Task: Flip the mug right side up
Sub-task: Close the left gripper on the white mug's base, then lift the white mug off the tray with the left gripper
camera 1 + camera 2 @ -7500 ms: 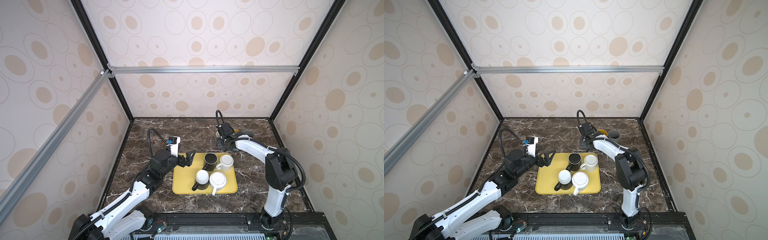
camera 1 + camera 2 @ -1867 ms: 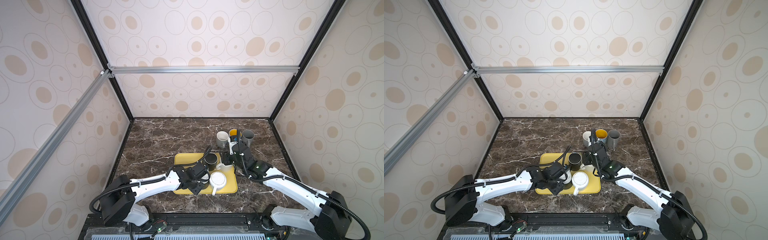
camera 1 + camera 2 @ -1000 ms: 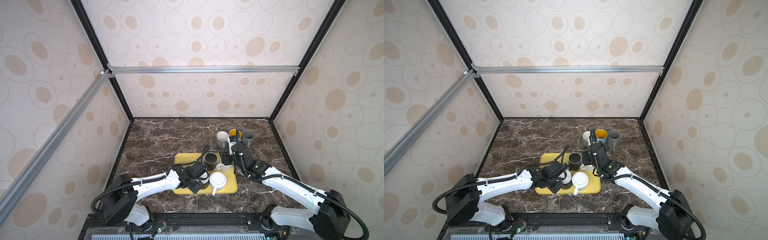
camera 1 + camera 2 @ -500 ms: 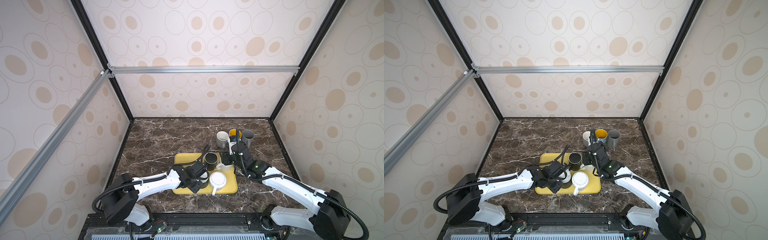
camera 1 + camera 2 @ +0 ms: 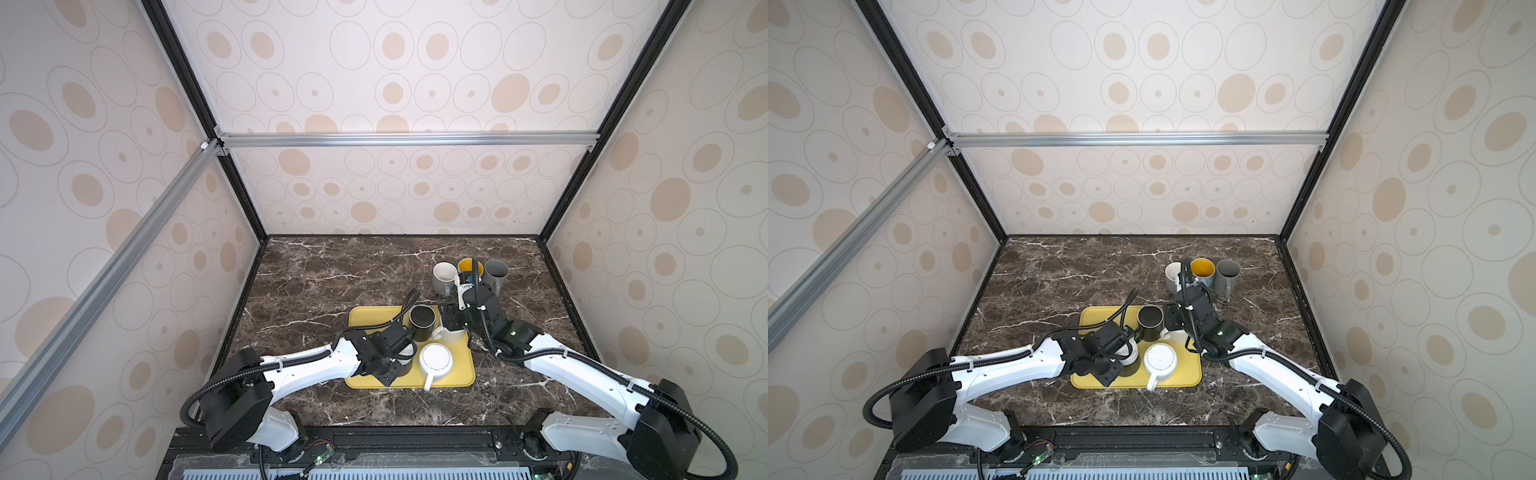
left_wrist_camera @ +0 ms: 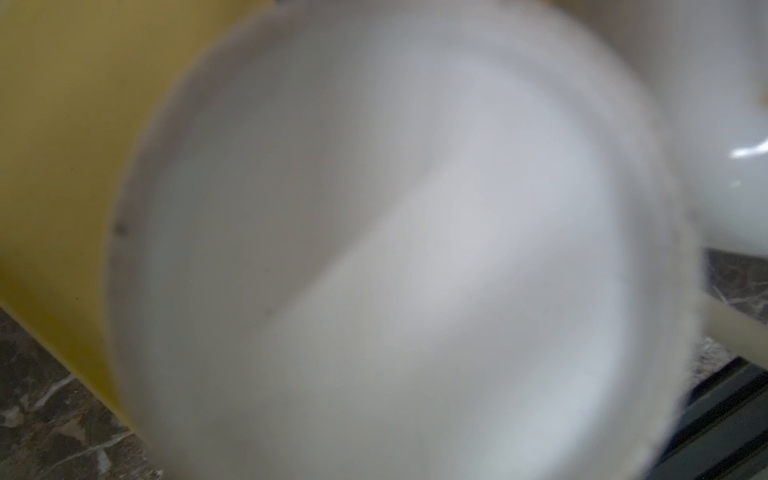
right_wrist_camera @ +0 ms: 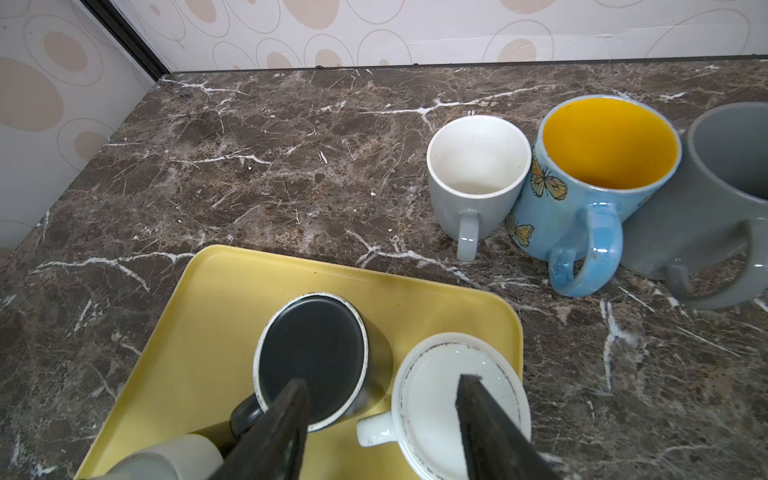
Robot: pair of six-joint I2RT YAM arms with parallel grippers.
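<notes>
A: How is the left gripper (image 5: 392, 370) found?

B: Its jaws are nearly closed, low against the side of the two-tone mug (image 5: 409, 351), which is set upside down on the yellow tray (image 5: 365, 320). Whether the handle is pinched cannot be told: the fingertips are masked by the gripper's own body in both top views.

A: What is seen of that mug (image 6: 395, 249) from the left wrist?

B: Only a round, matt white base is made out, right in front of the gripper and badly blurred. A glossy white curve beside it is cut off by the frame.

A: And the right gripper (image 7: 382, 380)?

B: Its two dark, wedge-shaped fingers (image 7: 286, 424) are spread, with nothing clamped. Beneath one, the flat matt base of an inverted black mug (image 7: 311, 353) is seen. Beneath the other is the glazed, ringed base of an inverted white mug (image 7: 428, 395), whose handle is turned toward the gap between the fingers.

A: What is placed beyond those fingers?

B: Three upright mugs are set close together on the veined brown marble top (image 7: 270, 166). There is a pale grey mug (image 7: 473, 199), a glossy blue mug (image 7: 552, 195) printed with butterflies and lined in yellow, and a matt dark grey mug (image 7: 673, 216) cropped at the frame's edge.
</notes>
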